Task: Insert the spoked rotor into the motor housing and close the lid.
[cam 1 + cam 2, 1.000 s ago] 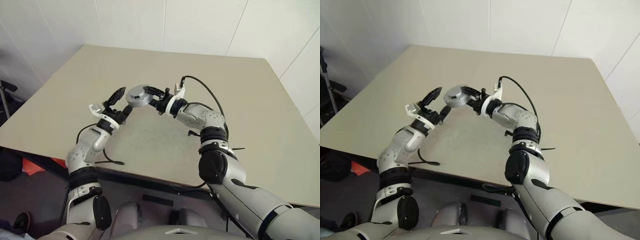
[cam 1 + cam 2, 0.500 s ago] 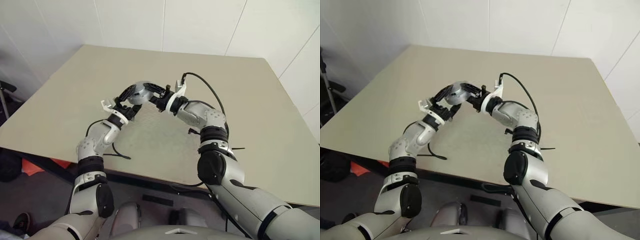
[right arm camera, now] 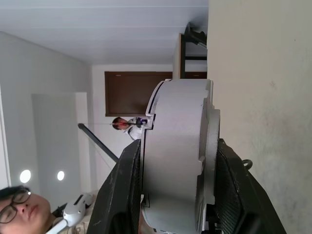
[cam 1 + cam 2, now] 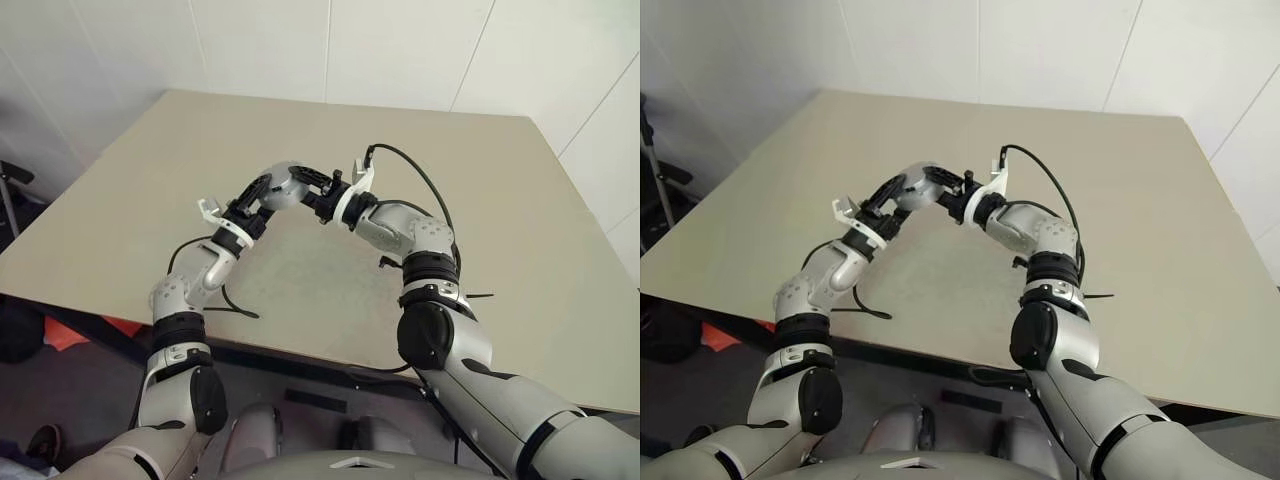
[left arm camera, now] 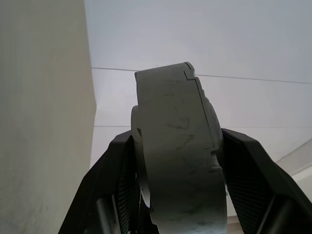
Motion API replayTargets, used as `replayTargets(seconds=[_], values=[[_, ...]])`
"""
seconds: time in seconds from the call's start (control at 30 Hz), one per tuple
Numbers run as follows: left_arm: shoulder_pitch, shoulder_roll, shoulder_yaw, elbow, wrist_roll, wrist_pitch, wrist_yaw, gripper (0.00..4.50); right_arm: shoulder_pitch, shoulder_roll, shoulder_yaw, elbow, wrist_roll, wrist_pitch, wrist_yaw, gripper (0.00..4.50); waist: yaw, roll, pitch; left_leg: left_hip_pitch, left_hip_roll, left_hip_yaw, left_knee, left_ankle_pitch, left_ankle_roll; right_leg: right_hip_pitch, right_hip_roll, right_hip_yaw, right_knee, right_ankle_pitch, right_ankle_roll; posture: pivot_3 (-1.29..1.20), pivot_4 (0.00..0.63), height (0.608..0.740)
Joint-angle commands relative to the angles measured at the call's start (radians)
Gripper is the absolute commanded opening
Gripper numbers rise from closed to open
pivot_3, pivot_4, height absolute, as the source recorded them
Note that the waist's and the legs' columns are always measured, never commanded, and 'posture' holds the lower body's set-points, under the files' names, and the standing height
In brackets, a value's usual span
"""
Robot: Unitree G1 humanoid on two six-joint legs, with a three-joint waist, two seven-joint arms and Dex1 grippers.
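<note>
A round, thick, pale grey metal motor assembly (image 3: 178,161) is gripped edge-on between the two black fingers of the right gripper (image 4: 312,195), whose pads press against its two flat faces, and it is held in the air above the beige table (image 4: 500,200), well clear of the surface. The same assembly is straddled by the left gripper (image 4: 262,192), whose fingers (image 5: 114,165) stand on either side of its rim in the left wrist view; whether they already press on it or lie just beside it cannot be told. The disc is seen as one closed body with a stepped seam running round its rim, so it is judged that the spoked rotor is already inside the motor housing and that the lid has been set on. No copper windings or loose parts are seen. What appears to be left is the lid being pressed fully home, or the assembly being passed across and set down.
</note>
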Motion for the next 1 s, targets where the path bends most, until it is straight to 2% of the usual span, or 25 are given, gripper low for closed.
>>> replayTargets(seconds=[0.03,0.3,0.47,0.73,0.87,1.0], values=[[-0.015,0.004,-0.019,-0.040,0.015,0.027,-0.024,2.27,-0.010,0.006,0.025,-0.047,0.024,-0.004,0.030,1.96,0.000,0.000,0.000,0.000,0.000,0.000,0.000,0.000,0.000,0.000,0.000,0.000,0.000,0.000,0.000,0.00,0.000,0.740],[-0.014,-0.010,-0.020,-0.061,0.047,0.011,-0.020,2.27,0.000,0.004,0.050,-0.061,0.015,-0.013,0.044,1.96,0.000,0.000,0.000,0.000,0.000,0.000,0.000,0.000,0.000,0.000,0.000,0.000,0.000,0.000,0.000,0.00,0.000,0.740],[-0.007,-0.016,-0.015,-0.073,0.055,-0.002,-0.001,2.27,0.018,-0.004,0.108,-0.086,-0.025,-0.034,0.102,1.96,0.000,0.000,0.000,0.000,0.000,0.000,0.000,0.000,0.000,0.000,0.000,0.000,0.000,0.000,0.000,0.00,0.000,0.740],[0.008,-0.024,-0.012,-0.094,0.059,0.005,0.016,2.27,0.044,-0.013,0.197,-0.114,-0.106,-0.099,0.152,4.46,0.000,0.000,0.000,0.001,0.000,0.000,0.000,0.000,0.000,0.001,0.000,0.000,0.000,0.000,0.000,0.00,0.000,0.740],[0.010,-0.021,-0.009,-0.094,0.083,-0.012,0.015,2.27,0.050,-0.015,0.214,-0.121,-0.115,-0.121,0.169,4.46,0.001,0.000,0.000,0.001,0.000,0.000,0.000,0.000,0.000,0.001,0.000,0.000,0.000,0.000,0.000,0.00,0.000,0.740],[0.029,0.011,-0.001,-0.110,0.177,-0.101,-0.009,2.27,0.069,-0.029,0.251,-0.120,-0.193,-0.220,0.171,4.46,-0.001,0.000,0.000,0.001,0.000,0.000,0.000,0.000,0.000,0.002,0.000,0.000,0.000,0.000,0.000,0.00,0.000,0.740]])
